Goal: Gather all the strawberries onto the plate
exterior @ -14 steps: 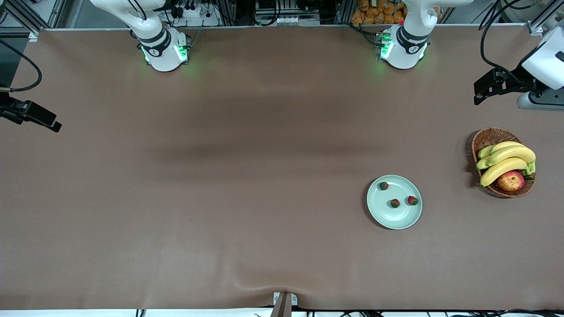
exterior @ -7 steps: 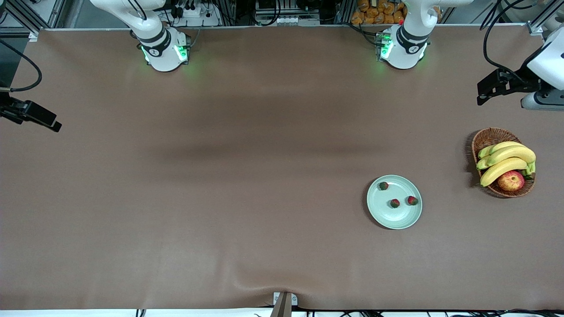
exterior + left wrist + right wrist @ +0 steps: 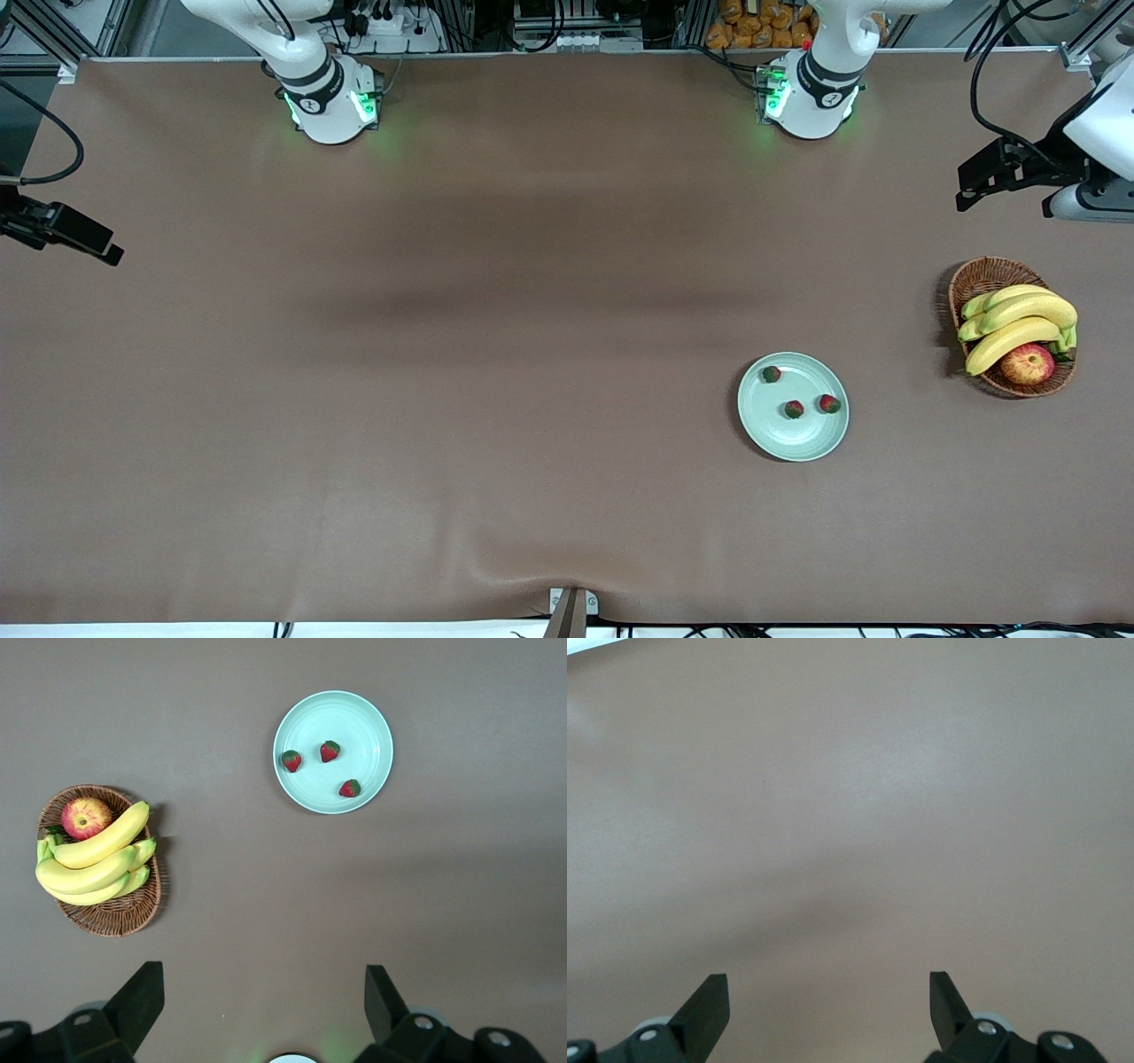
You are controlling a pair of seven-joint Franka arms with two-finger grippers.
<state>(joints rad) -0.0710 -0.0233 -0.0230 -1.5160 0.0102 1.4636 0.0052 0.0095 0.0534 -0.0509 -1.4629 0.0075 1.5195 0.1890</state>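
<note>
Three small red strawberries (image 3: pixel 795 408) lie in the round pale mint-green plate (image 3: pixel 780 439). Brown wicker basket (image 3: pixel 982 276) sits near the plate, toward the left arm's end of the counter. Left gripper (image 3: pixel 257 992) and right gripper (image 3: pixel 828 992): fingers spread, empty, well apart from the plate.

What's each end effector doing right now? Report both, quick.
Left end effector: open, holding nothing, up over bare brown table.
Right end effector: open, holding nothing, over bare table.

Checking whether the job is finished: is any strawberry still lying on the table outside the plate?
No, all three strawberries lie inside the plate.
</note>
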